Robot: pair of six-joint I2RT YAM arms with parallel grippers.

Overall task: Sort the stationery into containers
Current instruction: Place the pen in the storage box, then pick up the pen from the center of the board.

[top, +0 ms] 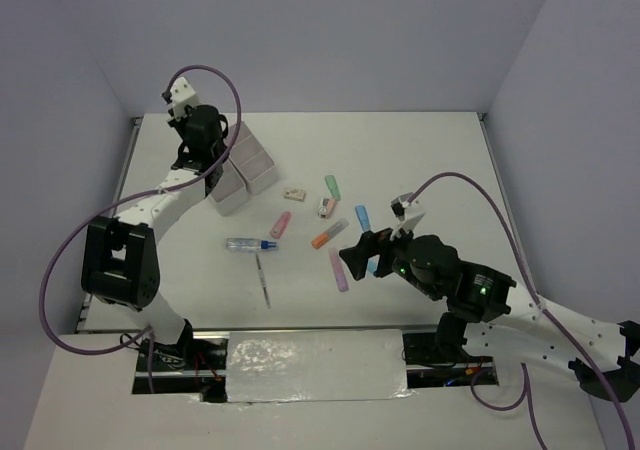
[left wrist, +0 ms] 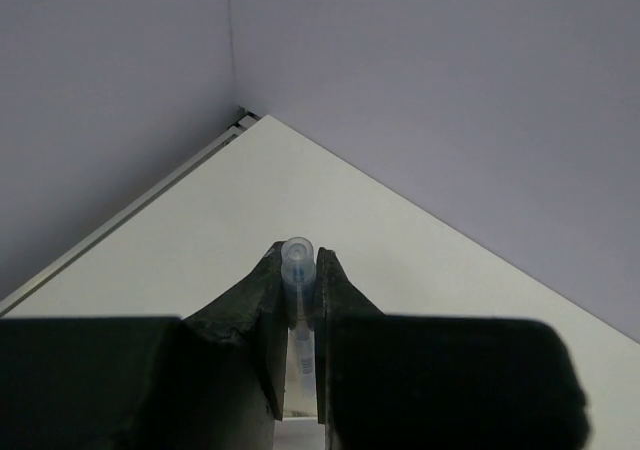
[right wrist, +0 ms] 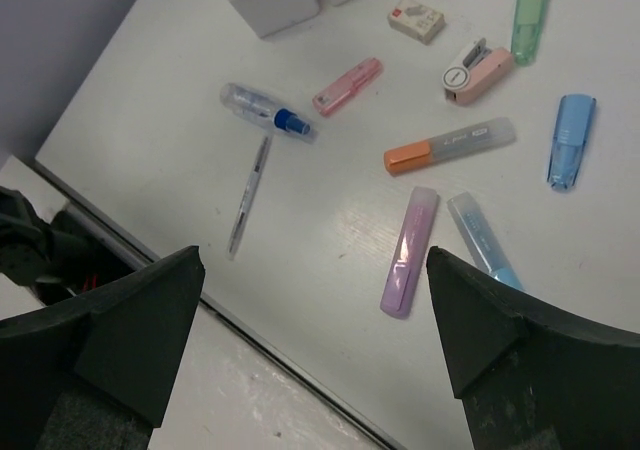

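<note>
My left gripper hangs over the left side of the white bins at the back left. In the left wrist view it is shut on a thin pen with a clear cap. My right gripper is open and empty above the purple highlighter and a light blue highlighter. Lying loose on the table are an orange highlighter, a blue one, a green one, a pink one, a clear blue-capped tube, a thin pen and an eraser.
A small pink and white device lies between the eraser and the green highlighter. The table's near edge with a metal rail runs just under my right gripper. Grey walls close the table at the back and sides.
</note>
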